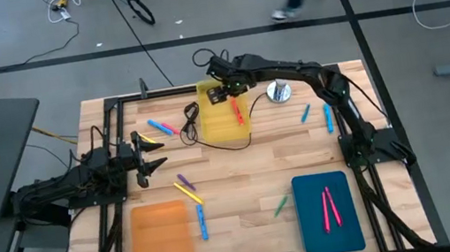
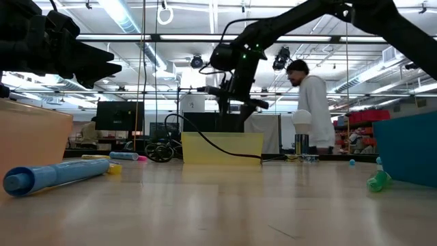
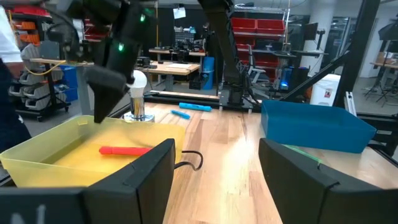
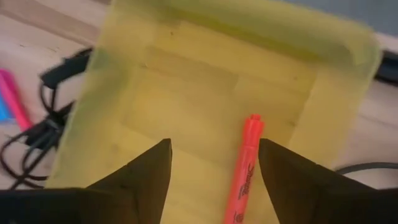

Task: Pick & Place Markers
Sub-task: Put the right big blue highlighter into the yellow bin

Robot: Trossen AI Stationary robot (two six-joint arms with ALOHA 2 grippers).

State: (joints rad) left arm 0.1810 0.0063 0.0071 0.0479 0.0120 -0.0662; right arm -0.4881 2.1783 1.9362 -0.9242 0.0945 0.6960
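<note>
Lying loose on the floor of the yellow tray [image 4: 155,81], a red marker [image 4: 244,163] sat just under the right gripper [image 4: 214,165], whose fingers stood apart and held nothing.

The right gripper [image 1: 222,92] hung over the tray's far end, the marker [image 1: 238,111] beside it inside the yellow tray [image 1: 218,125]. A thin black cable [image 1: 209,137] lay coiled beside the tray's left edge. Blue markers [image 1: 328,117] lay near a small silver stand [image 1: 279,92] to the right; blue and pink ones [image 1: 163,127] lay left of the tray. Two pink markers [image 1: 329,206] rested in the teal tray [image 1: 308,221], a green marker [image 1: 281,204] just beside it. The orange tray [image 1: 160,243] had a blue marker [image 1: 202,224] alongside. The left gripper [image 1: 154,153] waited at the left edge, jaws parted, empty.
</note>
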